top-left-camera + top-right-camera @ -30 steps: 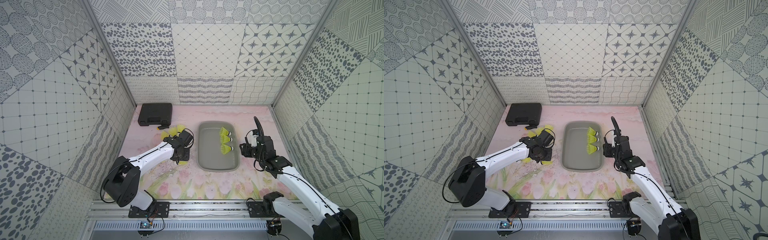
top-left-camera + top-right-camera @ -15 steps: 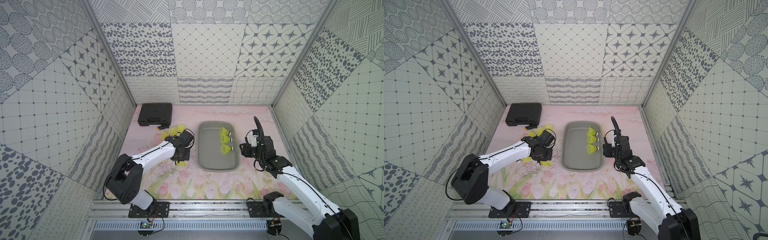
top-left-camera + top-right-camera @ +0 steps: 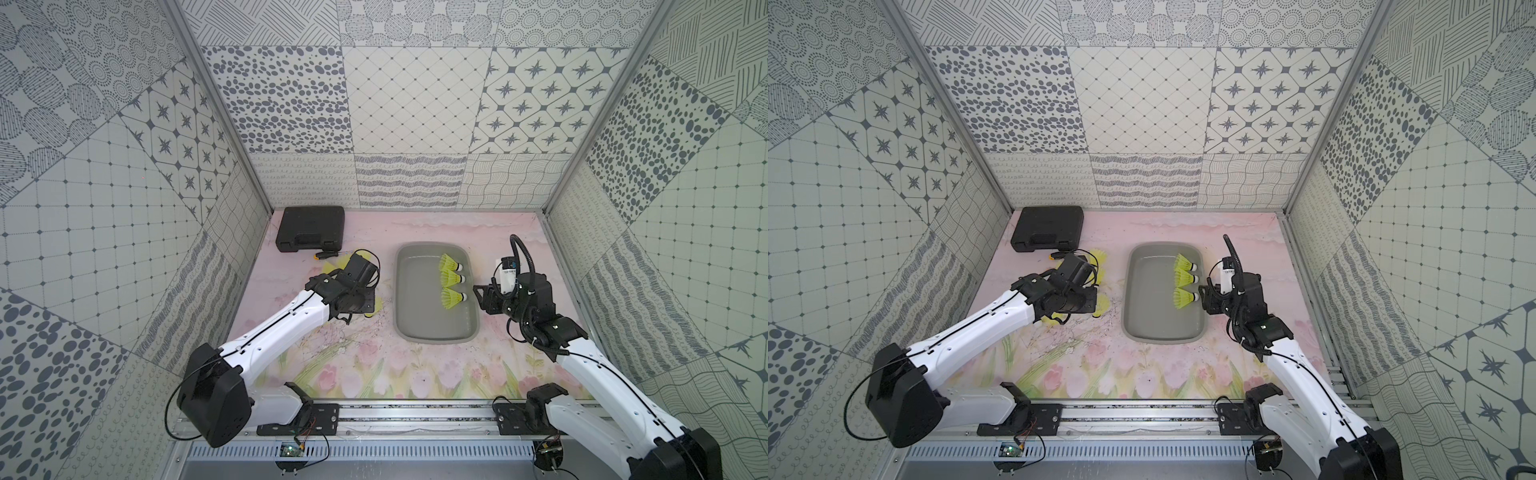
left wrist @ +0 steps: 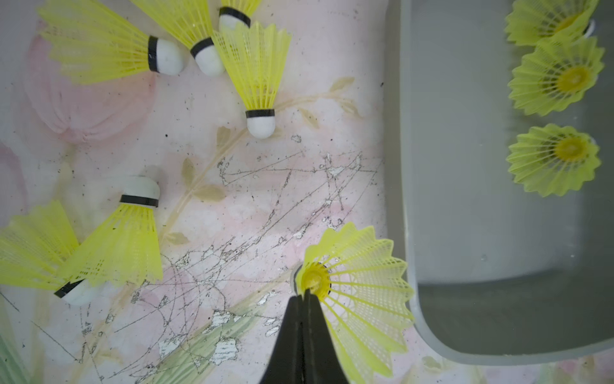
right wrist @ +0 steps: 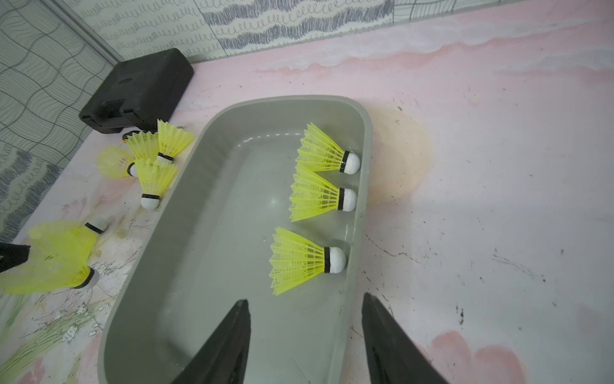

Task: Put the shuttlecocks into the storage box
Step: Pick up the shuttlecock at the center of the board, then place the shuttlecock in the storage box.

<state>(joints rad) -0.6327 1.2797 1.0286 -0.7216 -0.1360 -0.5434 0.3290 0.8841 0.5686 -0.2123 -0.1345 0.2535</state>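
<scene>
Landmark: I place everything against the storage box (image 3: 434,338), a shallow grey tray lying flat on the pink flowered mat (image 3: 374,365).
Left gripper (image 4: 304,293): It sits just outside the box's left wall, toward the near corner. I see its jaws pressed together on the skirt wall of one shuttlecock (image 4: 365,292), with one finger inside the cone and one outside.
Held shuttlecock: The open end of the skirt faces the left wrist camera. The skirt's edge overlaps the box rim in that view. I cannot tell whether it touches the rim or the mat.
Right gripper (image 5: 305,297): It hangs over the box's right wall, toward the near end. Its jaws stand apart with nothing between them.
Inside the box: Three shuttlecocks (image 5: 319,153) (image 5: 315,196) (image 5: 299,259) lie on their sides in a row along the right wall. Their white corks are next to that wall and their skirts point toward the middle. The skirts of the two farthest overlap.
Left of the box, far group: Four shuttlecocks (image 5: 154,178) are bunched on the mat beside the far half of the left wall.
Left of the box, near group: Two more shuttlecocks (image 4: 123,242) overlap each other, farther out from the left wall than the held one.
Black case (image 3: 311,228): It lies closed beyond the box's far left corner.
Screwdriver (image 3: 328,253): I see it between the case and the far group, only partly visible.
</scene>
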